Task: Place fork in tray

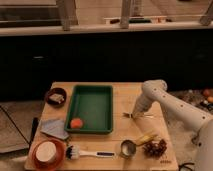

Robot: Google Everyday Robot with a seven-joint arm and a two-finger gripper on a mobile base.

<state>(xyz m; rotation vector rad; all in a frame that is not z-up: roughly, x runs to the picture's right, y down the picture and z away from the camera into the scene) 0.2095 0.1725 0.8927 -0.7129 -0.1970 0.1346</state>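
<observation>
The dark green tray (92, 95) lies on the wooden table, left of centre, with a small orange ball (75, 123) in its near left corner. The slim silver fork (146, 116) shows as a thin line just right of the tray, at the gripper. My gripper (135, 114) points down at the fork's left end, a short way from the tray's right rim. I cannot tell whether the fork lies on the table or is held.
A small dark bowl (56, 96) sits left of the tray, with a grey cloth (54, 128) below it. An orange plate (47, 152), a white-handled brush (89, 153) and a metal cup (127, 148) line the front edge. A banana (146, 137) and grapes (155, 148) lie front right.
</observation>
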